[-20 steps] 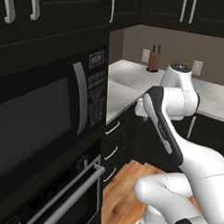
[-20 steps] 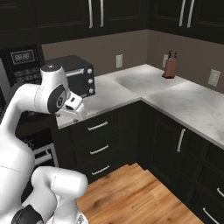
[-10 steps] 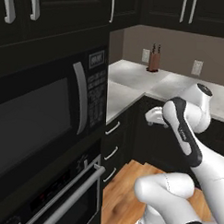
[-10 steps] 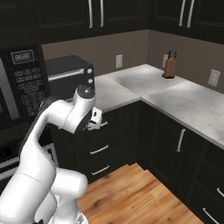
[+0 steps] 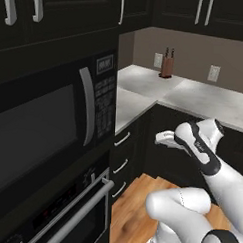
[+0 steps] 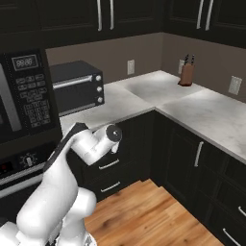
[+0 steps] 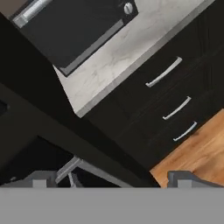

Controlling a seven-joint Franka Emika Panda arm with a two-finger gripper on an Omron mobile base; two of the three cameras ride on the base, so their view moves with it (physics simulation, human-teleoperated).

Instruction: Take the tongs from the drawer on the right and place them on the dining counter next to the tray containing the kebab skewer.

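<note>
1. I have the drawer (image 7: 164, 72) in my hand view: the top one of three black fronts in a stack, closed, with a slim silver bar handle. It sits directly under the front edge of the counter (image 7: 127, 43).
2. The same stack shows in the right base view, below the counter's front edge, partly hidden behind my arm; I can make out two of its handles there.
3. I cannot see inside the drawer, so I cannot tell where the tongs lie.
4. My tool (image 7: 111, 178) is released, its two finger tips spread wide apart at the bottom of the hand view with nothing between them. It hangs in front of the cabinets, apart from the handles.
5. A black toaster oven (image 6: 77, 86) stands on the counter near its left end, against the wall.
6. A knife block (image 6: 186, 73) stands on the counter near the far corner.
7. A microwave (image 5: 48, 125) sits in the tall dark cabinet left of the counter, with an oven (image 5: 74, 211) below it.
8. The floor (image 6: 144, 211) is wood planks.
</note>
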